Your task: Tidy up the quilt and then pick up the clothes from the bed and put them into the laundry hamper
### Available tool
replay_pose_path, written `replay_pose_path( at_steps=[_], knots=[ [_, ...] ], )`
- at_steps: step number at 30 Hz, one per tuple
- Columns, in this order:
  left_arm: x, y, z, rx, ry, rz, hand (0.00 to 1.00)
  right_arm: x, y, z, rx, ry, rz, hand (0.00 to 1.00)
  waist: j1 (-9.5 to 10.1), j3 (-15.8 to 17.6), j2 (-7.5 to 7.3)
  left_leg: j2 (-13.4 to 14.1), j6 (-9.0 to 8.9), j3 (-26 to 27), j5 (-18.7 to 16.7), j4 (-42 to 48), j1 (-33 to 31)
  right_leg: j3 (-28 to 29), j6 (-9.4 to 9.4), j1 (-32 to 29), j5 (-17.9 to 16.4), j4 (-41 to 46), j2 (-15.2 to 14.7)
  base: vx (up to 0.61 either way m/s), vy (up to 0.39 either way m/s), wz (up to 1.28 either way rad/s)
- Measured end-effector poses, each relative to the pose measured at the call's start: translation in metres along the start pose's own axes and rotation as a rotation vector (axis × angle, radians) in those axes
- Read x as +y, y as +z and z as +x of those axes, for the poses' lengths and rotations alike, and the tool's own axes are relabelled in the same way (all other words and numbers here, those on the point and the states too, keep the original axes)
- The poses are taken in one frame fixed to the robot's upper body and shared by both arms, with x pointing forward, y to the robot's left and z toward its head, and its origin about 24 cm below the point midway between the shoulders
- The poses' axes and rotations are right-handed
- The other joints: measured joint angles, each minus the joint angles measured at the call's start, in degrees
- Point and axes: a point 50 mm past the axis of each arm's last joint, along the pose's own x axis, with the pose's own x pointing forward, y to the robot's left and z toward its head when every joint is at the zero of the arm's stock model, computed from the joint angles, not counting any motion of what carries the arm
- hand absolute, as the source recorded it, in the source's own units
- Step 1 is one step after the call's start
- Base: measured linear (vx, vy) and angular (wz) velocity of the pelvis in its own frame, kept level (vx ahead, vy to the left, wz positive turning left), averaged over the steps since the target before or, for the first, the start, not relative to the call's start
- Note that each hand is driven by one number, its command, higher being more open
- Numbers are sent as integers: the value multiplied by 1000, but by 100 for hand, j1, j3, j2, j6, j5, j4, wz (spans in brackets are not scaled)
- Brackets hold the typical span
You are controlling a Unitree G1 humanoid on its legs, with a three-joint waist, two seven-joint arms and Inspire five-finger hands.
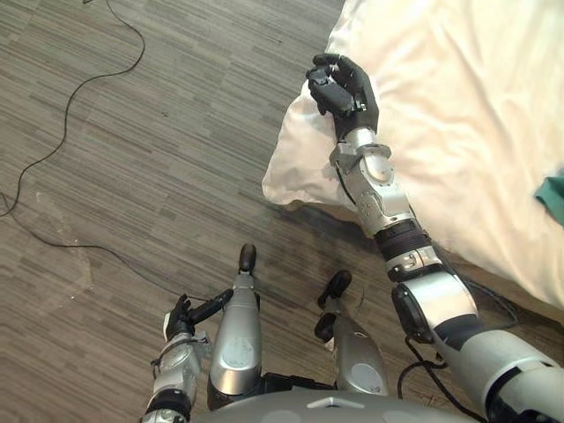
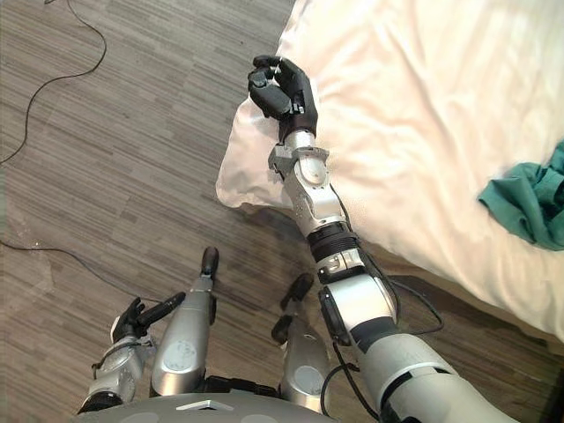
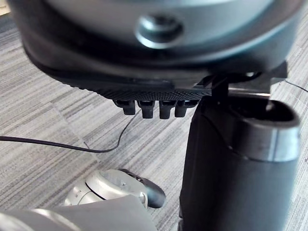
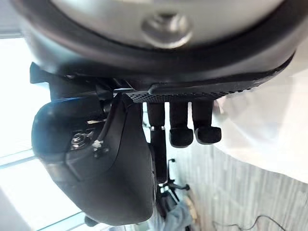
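You had the right hand (image 1: pixel 345 86) raised over the near corner of the cream quilt (image 2: pixel 423 106), at the spot where that corner bulged out past the edge and drooped toward the grey wood-grain floor (image 1: pixel 132 167). Its fingers (image 4: pixel 208 134) were curled in toward the palm, close together in a row, with the thumb folded across in front of them. Nothing lay between them, and your right wrist view showed the pale cloth only off to one side, past the fingertips and clear of them. The quilt lay in soft rumples across the surface. The clothes, a crumpled teal garment (image 2: pixel 527 201), sat on top of the quilt, well apart from your raised hand and toward the robot's right. Your left hand (image 1: pixel 182 319) hung low at the robot's left side above the floor, well away from the quilt. Its fingers (image 3: pixel 149 109) were loosely extended side by side and held nothing, with bare floor beyond them in the left wrist view.
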Motion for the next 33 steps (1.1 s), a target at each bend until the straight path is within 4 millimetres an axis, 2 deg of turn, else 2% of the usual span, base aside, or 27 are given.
replay_pose_path(
  at_steps=[7, 11, 15, 17, 18, 20, 23, 28, 31, 33],
  knots=[
    [-8, 11, 4, -32, -45, 54, 100, 6, -22, -12, 23, 29, -141, 0, -72, 0, 0, -60, 26, 16, -20, 43, -10, 1, 1, -8, -4, 97, -77, -38, 21, 2],
    [-8, 12, 5, -33, -45, 61, 100, 24, -41, -31, 58, 138, -164, 0, -147, -6, -23, -43, 22, 119, -22, 43, 124, 105, -4, 53, -7, 81, -68, -4, 2, -15],
    [-4, 11, 6, -14, -39, 77, 100, 41, -73, -60, 167, 272, -161, 0, -183, -40, -118, -32, 23, 276, -86, 9, 403, 240, -6, 231, -9, 54, -70, 22, 1, -18],
    [-3, 13, 7, -19, -45, 93, 100, 55, -104, -84, 333, 336, -141, 0, -202, -104, -227, -30, 24, 364, -91, -33, 479, 319, -5, 234, -8, 38, -72, 14, 3, -19],
    [-4, 14, 7, -22, -48, 100, 100, 55, -113, -93, 386, 341, -129, 0, -199, -114, -244, -31, 24, 373, -91, -41, 494, 322, -5, 244, -8, 33, -73, 12, 1, -5],
    [-5, 16, 8, -28, -53, 107, 100, 55, -145, -127, 573, 330, -63, 0, -201, -160, -321, -34, 25, 381, -89, -64, 553, 319, 17, 312, 7, -19, -70, 0, 0, 0],
    [-4, 12, 8, 2, -47, 113, 100, 55, -160, -149, 670, 314, 21, 0, -275, -306, -399, -33, 25, 419, -89, -77, 693, 349, 27, 428, 15, -35, -67, -13, 1, -5],
    [2, -1, 7, 55, -29, 149, 100, 61, -150, -154, 622, 306, 144, 0, -340, -711, -510, -25, 24, 556, -91, -91, 813, 505, 62, 486, 81, -130, -54, -39, -1, -17],
    [2, -8, 5, 76, -29, 159, 100, 71, -136, -149, 555, 338, 203, 0, -406, -830, -515, -20, 8, 587, -90, -163, 903, 529, 54, 525, 62, -130, -52, -68, -4, -6],
    [2, -10, 5, 86, -27, 158, 100, 81, -116, -142, 471, 369, 274, 0, -419, -853, -523, -19, -11, 646, -19, -366, 1009, 573, 54, 499, 52, -129, -41, -57, -6, -10]
  ],
)
